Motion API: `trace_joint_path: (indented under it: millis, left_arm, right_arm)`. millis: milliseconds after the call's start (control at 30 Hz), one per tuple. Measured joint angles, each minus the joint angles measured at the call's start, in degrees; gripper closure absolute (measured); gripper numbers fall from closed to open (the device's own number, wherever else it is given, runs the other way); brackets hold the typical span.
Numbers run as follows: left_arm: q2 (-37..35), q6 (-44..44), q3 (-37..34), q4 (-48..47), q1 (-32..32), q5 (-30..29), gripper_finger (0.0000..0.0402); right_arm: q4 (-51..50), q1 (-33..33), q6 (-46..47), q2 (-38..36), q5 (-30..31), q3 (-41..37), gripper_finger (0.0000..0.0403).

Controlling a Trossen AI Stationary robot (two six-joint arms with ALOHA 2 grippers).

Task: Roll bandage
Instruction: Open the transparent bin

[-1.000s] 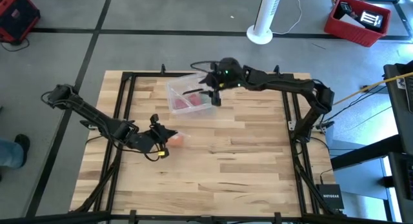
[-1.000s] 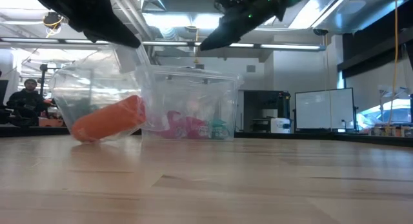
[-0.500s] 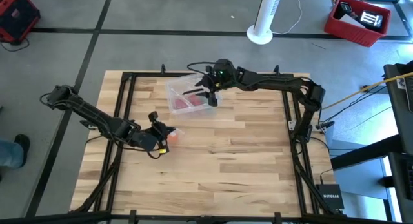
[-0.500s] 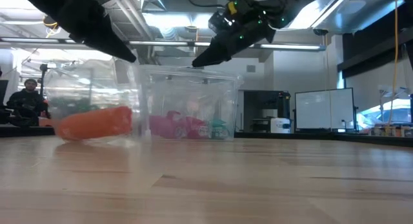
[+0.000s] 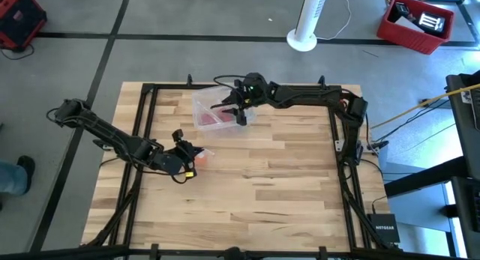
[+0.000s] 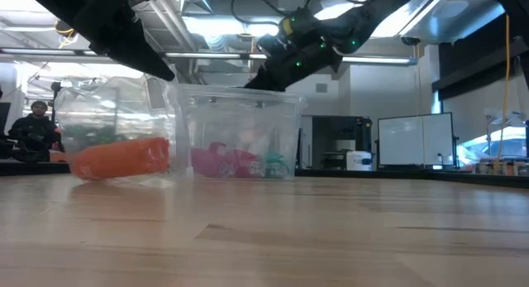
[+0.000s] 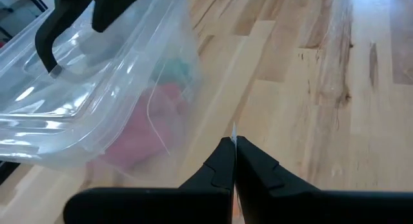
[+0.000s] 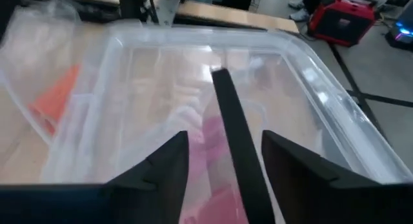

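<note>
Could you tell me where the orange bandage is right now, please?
The bandage lies on the table's left half inside a clear wrapper, beside the left gripper and near the clear plastic box.

The orange bandage lies on the tabletop inside a crumpled clear wrapper. Just beside it stands a clear box with pink and green contents. The right hand hangs at the box's rim. A person sits far behind.
</note>
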Motion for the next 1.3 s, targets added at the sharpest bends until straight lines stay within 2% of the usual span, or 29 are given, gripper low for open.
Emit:
trace_joint_path:
  millis: [133,333,467,633,867,1133,1300]
  left_arm:
    - [0.0,-0.7,0.0,0.0,0.0,0.0,0.0401]
    - [0.0,-0.9,0.0,0.0,0.0,0.0,0.0401]
    - [0.0,-0.9,0.0,-0.1,0.0,0.0,0.0401]
    - [0.0,-0.9,0.0,0.0,0.0,0.0,0.0401]
    - [0.0,-1.1,0.0,-0.1,0.0,0.0,0.0401]
    - [0.0,1.5,0.0,0.1,0.0,0.0,0.0401]
    - [-0.1,1.8,0.1,1.5,0.0,0.1,0.0401]
  right_arm:
    - [1.2,0.1,0.4,0.1,-0.5,0.0,0.0259]
    - [1.3,0.1,0.4,0.5,2.9,0.0,0.0369]
    - [1.7,0.2,0.4,0.3,4.5,0.1,0.037]
    - [1.0,1.3,0.5,-0.7,8.3,0.7,0.0353]
    - [-4.5,2.3,0.5,-5.9,9.8,3.6,0.0367]
    - [-26.3,6.5,-1.4,-19.3,18.8,6.1,0.0363]
    - [-42.7,11.8,2.0,-26.7,19.8,4.3,0.0367]
